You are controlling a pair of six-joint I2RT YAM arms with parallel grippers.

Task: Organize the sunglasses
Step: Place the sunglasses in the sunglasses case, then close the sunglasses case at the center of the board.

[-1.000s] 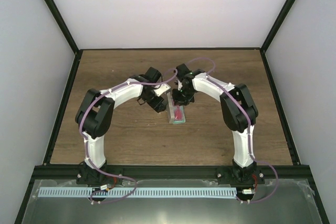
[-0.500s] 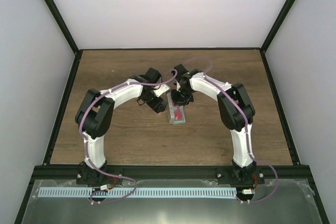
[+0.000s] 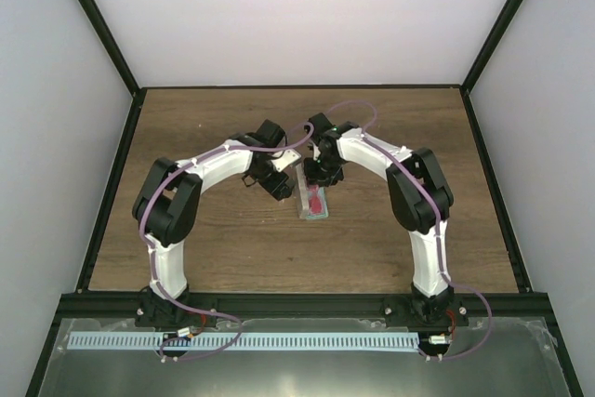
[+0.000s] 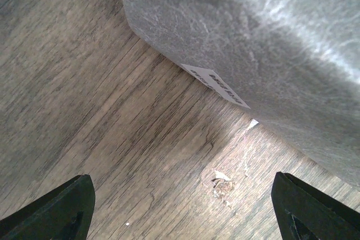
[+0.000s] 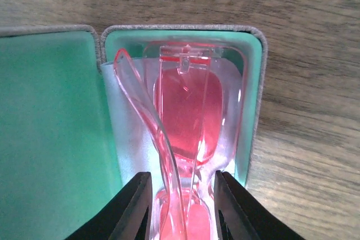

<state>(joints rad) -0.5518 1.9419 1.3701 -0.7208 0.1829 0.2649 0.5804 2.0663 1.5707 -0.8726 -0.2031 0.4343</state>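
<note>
The small red thin-framed sunglasses [image 5: 183,111] lie folded in the green-lined tray of the open grey rectangular case [image 5: 256,43] on the wooden table [image 5: 315,82]; they look light, slick and easily bent, so are best pinched across the folded arms. The right fingers [image 5: 135,206] straddle their near end, narrowly parted, but that end is cut off and I cannot tell whether they touch it. The left fingers [image 4: 56,209] gape wide, empty.

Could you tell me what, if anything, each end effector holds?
Left end effector: nothing. Right end effector straddles the sunglasses at their folded arms, in the case; grip cannot be told.
</note>
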